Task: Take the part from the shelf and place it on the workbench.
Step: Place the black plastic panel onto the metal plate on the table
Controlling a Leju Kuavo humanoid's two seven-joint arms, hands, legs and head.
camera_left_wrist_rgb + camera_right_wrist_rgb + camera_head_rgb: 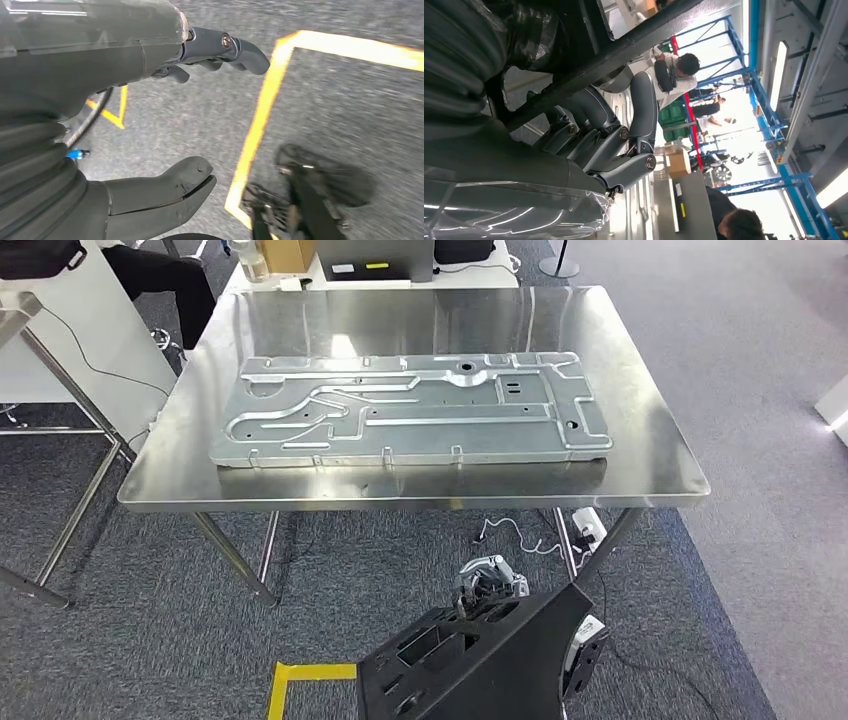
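One stamped plate (410, 408) lies on the steel workbench (650, 455); right fingers (644, 107) grasp the black part (480, 660).

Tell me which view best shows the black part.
The head view: the black part appears with its cutouts, held by the right hand. The right wrist view shows a dark edge up close. The left wrist view faces floor.

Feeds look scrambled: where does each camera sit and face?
Head: high on the body, facing forward and down at the workbench and metal panel; black part below.
Left wrist: behind the left hand, facing carpet and yellow tape.
Right wrist: behind the right hand gripping the black part, facing blue racks.
Shared: yellow tape in head and left wrist; black part in head and right wrist.
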